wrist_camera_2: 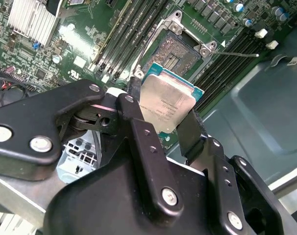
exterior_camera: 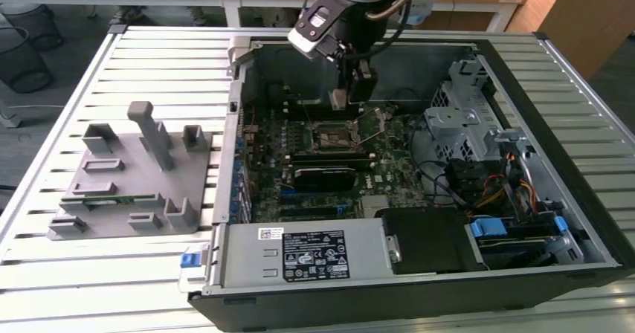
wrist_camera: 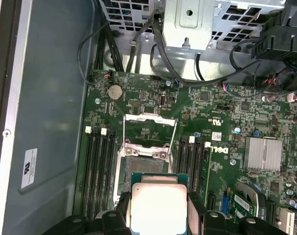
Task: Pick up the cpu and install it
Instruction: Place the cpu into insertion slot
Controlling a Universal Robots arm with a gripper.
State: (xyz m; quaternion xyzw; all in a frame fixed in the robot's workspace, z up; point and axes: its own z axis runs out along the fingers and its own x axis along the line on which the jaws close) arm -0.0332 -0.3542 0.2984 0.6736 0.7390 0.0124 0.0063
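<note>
Tool: black fingers closed onto two opposite edges of the cpu, silver top facing the wrist cameras.

Cpu, location: held in the air inside the open computer case, at the upper middle of the exterior view, over the near edge of the socket and not yet seated.

Socket: uncovered, its metal hold-down frame swung up, memory slots on either side.

Desk: slatted; grey holder tray at the exterior view's left.

Hazards, judged:
- The cpu looks offset from the socket and seems tilted in the second wrist view. Lowering it askew could bend the socket contacts.
- The grip is on thin edges only, so a slip would drop the cpu onto the board.
- The raised frame stands close and a finger could strike it.
</note>
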